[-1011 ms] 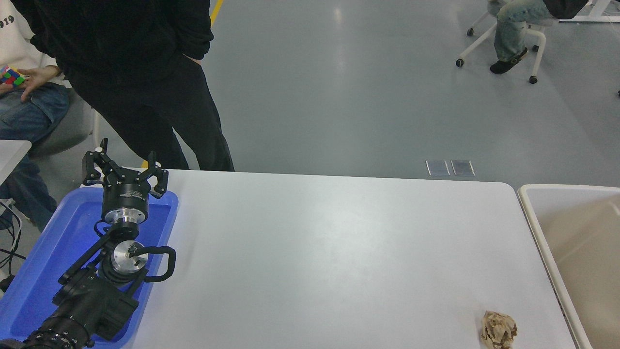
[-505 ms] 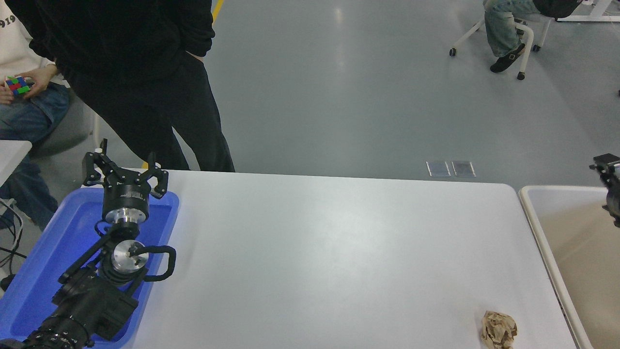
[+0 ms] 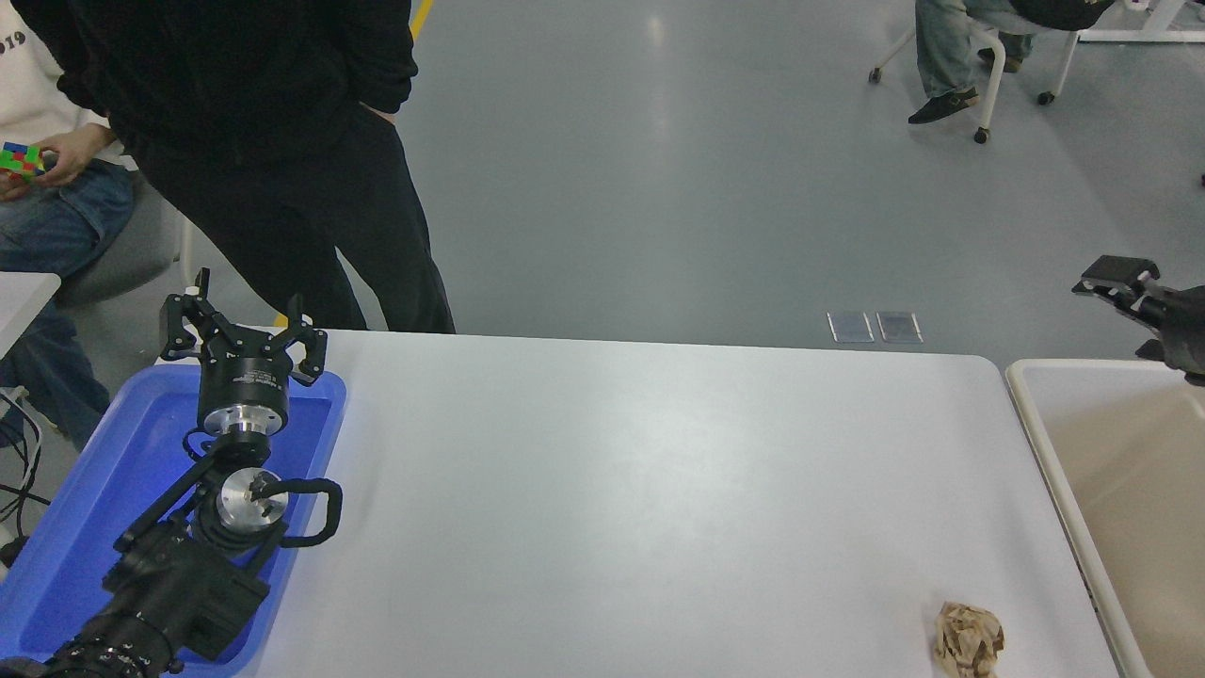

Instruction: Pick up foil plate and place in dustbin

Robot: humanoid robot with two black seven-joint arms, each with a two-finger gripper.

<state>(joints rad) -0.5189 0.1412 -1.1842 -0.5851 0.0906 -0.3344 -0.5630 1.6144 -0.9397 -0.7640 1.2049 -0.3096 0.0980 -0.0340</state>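
Lower left, left gripper hangs over blue tray w/ fingers spread, brown paper ball sits bottom right on white table, right gripper pokes in at right edge above dustbin, finger state unclear, foil plate not visible.

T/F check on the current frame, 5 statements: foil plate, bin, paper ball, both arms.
1. A foil plate lies on the white table. False: none is visible anywhere.
2. The brown paper ball sits near the table's front right corner. True.
3. The left gripper is over the dustbin. False: it is open above the blue tray's far end.
4. The right gripper shows at the right edge, above the dustbin's far side. True.
5. The paper ball is inside the dustbin. False: it is on the table beside it.
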